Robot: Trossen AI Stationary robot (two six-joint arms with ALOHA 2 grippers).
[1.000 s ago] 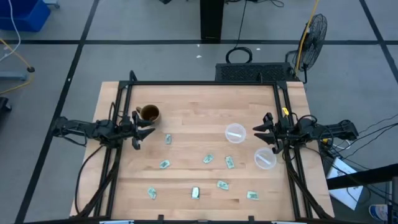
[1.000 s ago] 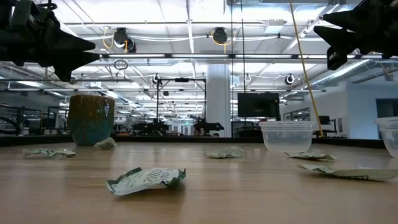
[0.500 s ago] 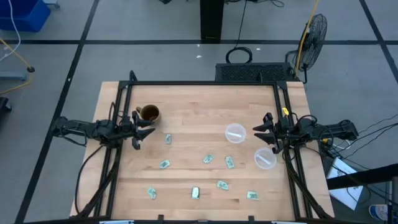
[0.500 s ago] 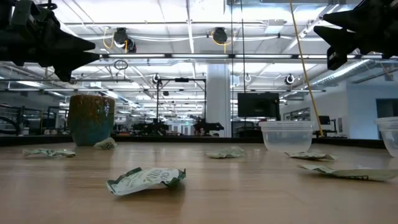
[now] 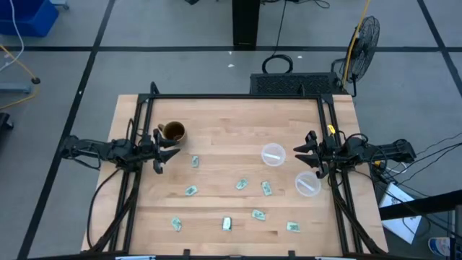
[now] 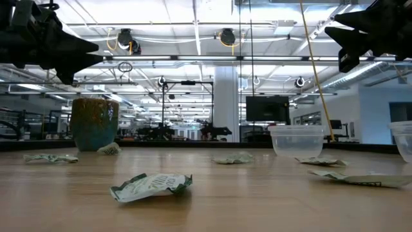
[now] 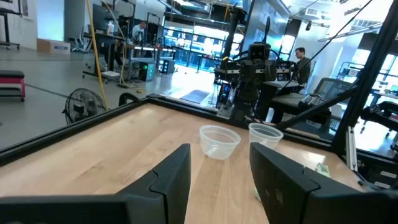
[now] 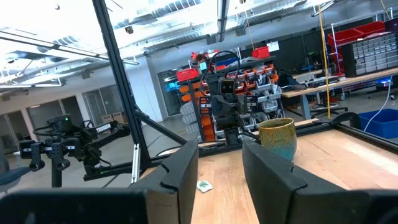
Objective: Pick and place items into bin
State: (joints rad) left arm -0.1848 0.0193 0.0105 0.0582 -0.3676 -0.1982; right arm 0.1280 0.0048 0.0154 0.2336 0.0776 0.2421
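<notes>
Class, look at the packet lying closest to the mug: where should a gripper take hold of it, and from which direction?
The packet lies flat on the table, apart from the mug, with nothing on it. Probably best to come straight down from above and pinch across its narrow width at the middle, fingers straddling its two long edges. A sideways approach would likely only push it. The left gripper, open, is nearest.

Open centre, obstacles at the edges

Brown mug (image 5: 173, 132) stands near the left edge and two clear cups (image 5: 273, 154) (image 5: 308, 185) toward the right — between them only flat packets (image 5: 242, 185) dot the wooden table (image 5: 224, 123).
</notes>
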